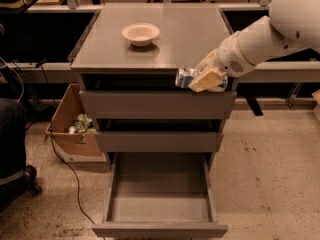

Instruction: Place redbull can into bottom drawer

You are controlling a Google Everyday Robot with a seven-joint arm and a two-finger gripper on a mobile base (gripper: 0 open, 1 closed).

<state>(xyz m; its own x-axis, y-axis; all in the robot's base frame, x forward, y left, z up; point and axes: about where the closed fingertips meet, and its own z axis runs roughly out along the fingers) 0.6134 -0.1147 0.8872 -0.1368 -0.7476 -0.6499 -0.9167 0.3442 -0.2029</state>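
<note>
My gripper (200,79) hangs in front of the cabinet's top front edge, at the right side. It is shut on the redbull can (186,77), a slim silver-and-blue can held lying sideways with its shiny end pointing left. The bottom drawer (159,223) is pulled wide open below, a deep grey tray with nothing in it. The can is held high above the drawer, level with the top drawer's front.
A round cream bowl (141,34) stands on the grey cabinet top (190,29). The two upper drawers (157,140) are partly open. A cardboard box (67,129) with trash sits on the floor at the left, beside a black cable (67,176). A dark chair base is at far left.
</note>
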